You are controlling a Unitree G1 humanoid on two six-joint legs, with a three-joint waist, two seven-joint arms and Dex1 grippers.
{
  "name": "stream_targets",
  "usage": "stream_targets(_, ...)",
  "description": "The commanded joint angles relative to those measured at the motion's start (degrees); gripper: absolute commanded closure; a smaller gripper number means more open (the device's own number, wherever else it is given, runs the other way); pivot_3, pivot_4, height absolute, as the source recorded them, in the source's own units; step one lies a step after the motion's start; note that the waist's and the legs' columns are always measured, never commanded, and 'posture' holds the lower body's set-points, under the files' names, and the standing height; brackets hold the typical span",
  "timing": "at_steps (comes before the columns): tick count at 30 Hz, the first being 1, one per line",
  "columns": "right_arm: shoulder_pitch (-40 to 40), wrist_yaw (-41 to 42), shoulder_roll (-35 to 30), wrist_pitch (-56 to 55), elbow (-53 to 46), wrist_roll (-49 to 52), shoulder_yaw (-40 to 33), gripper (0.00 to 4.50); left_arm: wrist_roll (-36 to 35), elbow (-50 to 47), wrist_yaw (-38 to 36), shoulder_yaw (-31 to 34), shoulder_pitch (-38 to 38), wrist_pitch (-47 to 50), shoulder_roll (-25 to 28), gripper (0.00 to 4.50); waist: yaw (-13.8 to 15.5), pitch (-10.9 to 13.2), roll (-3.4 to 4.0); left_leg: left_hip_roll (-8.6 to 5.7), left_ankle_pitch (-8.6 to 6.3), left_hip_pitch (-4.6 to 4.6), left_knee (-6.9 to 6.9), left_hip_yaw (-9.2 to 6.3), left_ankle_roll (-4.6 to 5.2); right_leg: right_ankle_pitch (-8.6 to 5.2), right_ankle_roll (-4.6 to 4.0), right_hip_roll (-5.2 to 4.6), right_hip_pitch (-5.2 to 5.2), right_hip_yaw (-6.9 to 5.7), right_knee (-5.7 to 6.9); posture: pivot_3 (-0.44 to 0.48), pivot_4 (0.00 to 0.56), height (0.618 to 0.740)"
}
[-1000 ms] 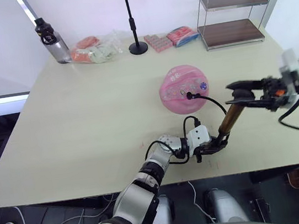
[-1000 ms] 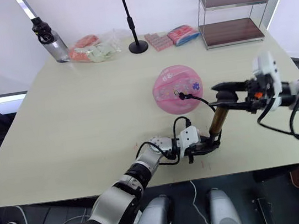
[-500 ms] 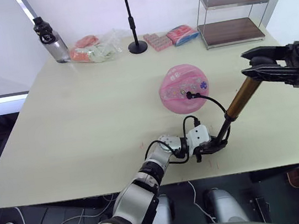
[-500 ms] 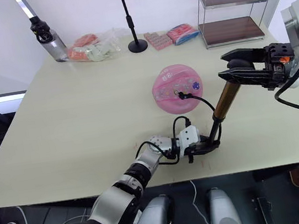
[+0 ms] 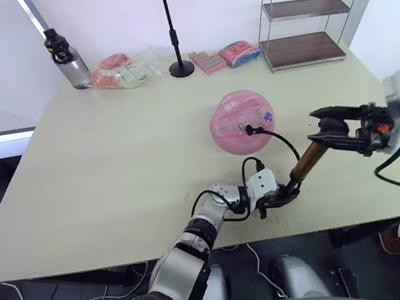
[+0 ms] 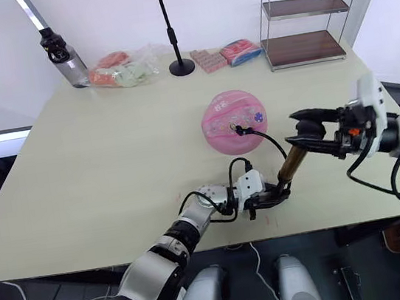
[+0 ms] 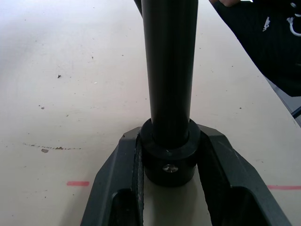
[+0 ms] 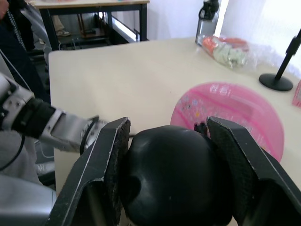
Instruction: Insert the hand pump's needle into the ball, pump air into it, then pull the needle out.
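Observation:
The pink ball (image 5: pixel 240 118) rests mid-table. The hand pump (image 5: pixel 306 159) leans up to the right, its bronze barrel rising from a black base near the table's front edge. My left gripper (image 5: pixel 284 194) is shut on that base cap (image 7: pixel 169 160). My right gripper (image 5: pixel 322 131) is shut on the pump's black handle (image 8: pixel 173 176), right of the ball. A thin black hose (image 5: pixel 282 138) loops from the pump to the ball's valve. The needle's black fitting (image 5: pixel 251 129) sits against the valve; the pin itself is hidden.
At the back stand a black stand pole (image 5: pixel 171 31), a water bottle (image 5: pixel 67 58), a clear bag of packets (image 5: pixel 124 68), pink packets (image 5: pixel 210 60) and a two-tier wire shelf (image 5: pixel 303 25). The table's front edge (image 5: pixel 126 261) lies just below my left gripper.
My right gripper pulled the handle up and out, then pushed it back down, shortening the pump again. The left gripper kept hold of the base. The camera shifted slightly.

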Motion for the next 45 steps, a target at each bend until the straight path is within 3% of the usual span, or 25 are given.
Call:
stream_targets(1,3.06,-1.31,3.76,-2.71,8.59,-10.08,8.45,2.38,2.22,3.08,-0.44,-0.92,2.07,2.45,1.87,3.40,-0.12,-0.22,-0.29,0.03,0.00,0.01,-0.01,-0.02,0.00,0.00,0.00,0.04,0.01,-0.02,0.00,0.000,0.150,0.740)
stream_targets(7,5.15,-0.86,5.86,-7.12,10.67,-13.96,10.69,2.38,2.15,2.99,-0.24,-0.87,2.07,2.61,1.76,3.40,-0.12,-0.34,-0.15,0.04,0.00,0.01,-0.02,-0.06,0.00,0.00,0.00,0.05,0.02,-0.07,0.00,0.000,0.150,0.740)
stream_targets(11,2.89,-0.48,5.81,-6.01,7.13,-9.48,6.92,2.38,2.05,3.01,-0.21,-0.78,2.17,2.73,1.72,3.40,-0.11,-0.34,-0.10,0.03,0.00,0.00,-0.02,-0.05,0.00,0.00,0.00,0.05,0.02,-0.05,0.00,0.000,0.150,0.740)
stream_targets(19,-5.64,0.35,-0.48,4.60,-1.28,2.09,-2.61,2.38,1.96,2.89,-0.34,-1.01,2.30,2.73,1.73,3.40,0.18,0.39,0.80,-0.15,0.01,-0.29,-0.01,-0.02,0.01,0.10,0.16,-0.05,-0.25,-0.01,0.00,0.000,0.150,0.740)
stream_targets(28,-15.62,-2.32,-7.35,18.91,-2.57,16.28,-12.40,2.38,1.90,2.58,-0.65,-1.32,2.51,2.88,1.85,3.40,0.58,0.50,0.83,-0.43,0.01,-0.86,0.06,-0.07,0.02,0.15,0.23,-0.07,-0.72,-0.03,-0.01,0.000,0.150,0.740)
stream_targets(34,-19.63,-3.57,-9.63,22.36,-1.19,18.73,-14.27,2.38,2.01,2.56,-0.78,-1.47,2.51,2.77,1.88,3.40,0.59,0.58,0.86,-0.41,0.01,-0.93,0.06,-0.05,0.02,0.15,0.22,-0.08,-0.78,-0.04,-0.01,0.000,0.150,0.740)
stream_targets(37,-14.49,-1.97,-9.45,20.46,-2.84,13.96,-11.25,2.38,2.01,2.54,-0.83,-1.51,2.69,2.74,1.80,3.40,0.59,0.60,0.86,-0.43,0.01,-0.95,0.06,-0.03,0.02,0.15,0.22,-0.09,-0.80,0.00,-0.01,0.000,0.150,0.740)
stream_targets(45,-1.12,0.37,-1.28,5.62,-1.22,-1.63,1.76,2.40,2.10,2.66,-0.35,-1.58,2.78,2.77,1.56,3.40,0.52,0.30,0.43,-0.36,0.01,-0.67,0.09,-0.01,0.03,0.15,0.23,-0.03,-0.58,-0.06,-0.01,0.000,0.150,0.740)
